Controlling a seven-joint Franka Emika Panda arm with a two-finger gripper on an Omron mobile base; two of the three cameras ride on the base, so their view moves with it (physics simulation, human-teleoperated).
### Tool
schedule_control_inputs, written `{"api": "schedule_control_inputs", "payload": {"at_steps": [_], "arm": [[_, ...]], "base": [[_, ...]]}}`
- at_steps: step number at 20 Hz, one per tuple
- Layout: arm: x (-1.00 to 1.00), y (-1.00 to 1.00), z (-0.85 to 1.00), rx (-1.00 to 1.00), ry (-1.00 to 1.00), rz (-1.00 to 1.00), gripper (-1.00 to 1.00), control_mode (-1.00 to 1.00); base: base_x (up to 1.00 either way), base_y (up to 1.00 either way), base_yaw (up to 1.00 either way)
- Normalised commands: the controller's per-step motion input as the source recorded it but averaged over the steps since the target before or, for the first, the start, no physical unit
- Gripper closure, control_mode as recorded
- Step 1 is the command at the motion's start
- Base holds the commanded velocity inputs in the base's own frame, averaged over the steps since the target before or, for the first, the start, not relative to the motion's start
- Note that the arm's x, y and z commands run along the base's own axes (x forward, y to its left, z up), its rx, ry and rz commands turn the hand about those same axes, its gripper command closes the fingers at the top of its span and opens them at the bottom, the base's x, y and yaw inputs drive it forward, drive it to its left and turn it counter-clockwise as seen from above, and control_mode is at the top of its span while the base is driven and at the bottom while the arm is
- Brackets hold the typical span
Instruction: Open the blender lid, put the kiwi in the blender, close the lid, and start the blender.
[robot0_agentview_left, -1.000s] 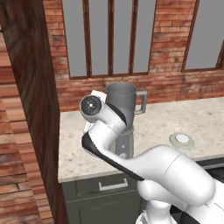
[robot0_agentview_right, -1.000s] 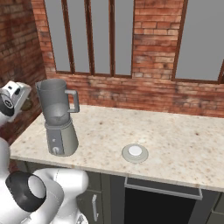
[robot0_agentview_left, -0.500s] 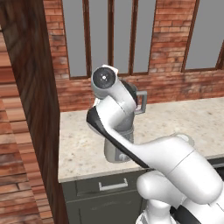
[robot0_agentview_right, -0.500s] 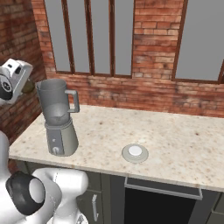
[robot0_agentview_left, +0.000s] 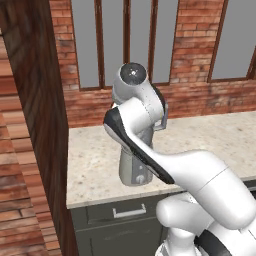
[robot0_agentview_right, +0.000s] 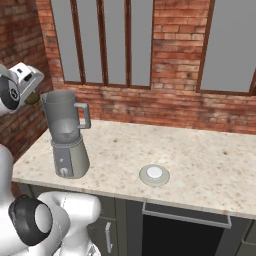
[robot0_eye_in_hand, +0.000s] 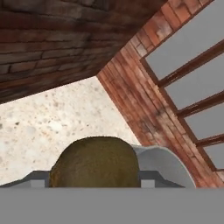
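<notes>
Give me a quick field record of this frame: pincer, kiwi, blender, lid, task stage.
pincer: raised at the far left of the right base view, beside the jar rim
kiwi: held between the pincer fingers, just left of the jar rim
blender: upright on the counter near its left end, jar open on top
blender lid: off, lying flat on the counter to the right of the blender, apart from it
task stage: lid off, kiwi not yet in the jar

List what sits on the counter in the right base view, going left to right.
The blender with its jar open, then the blender lid lying flat on the counter to its right.
</notes>
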Motion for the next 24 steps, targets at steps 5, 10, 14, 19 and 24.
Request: {"api": "schedule_control_inputs", "payload": {"at_steps": [5, 10, 14, 19, 24], "arm": [[-0.27, -0.56, 0.10, 0.09, -0.15, 0.00, 1.00, -1.00], [-0.18, -0.46, 0.41, 0.03, -0.18, 0.00, 1.00, -1.00], [0.25, -0.40, 0.42, 0.02, 0.01, 0.00, 1.00, -1.00], [0.56, -0.13, 0.05, 0.00, 0.23, 0.00, 1.00, -1.00], [0.46, 0.00, -0.23, -0.05, 0.41, 0.00, 1.00, -1.00]], "base": [[0.00, 0.00, 0.00], [0.00, 0.00, 0.00], [0.00, 0.00, 0.00], [0.00, 0.00, 0.00], [0.00, 0.00, 0.00]]}}
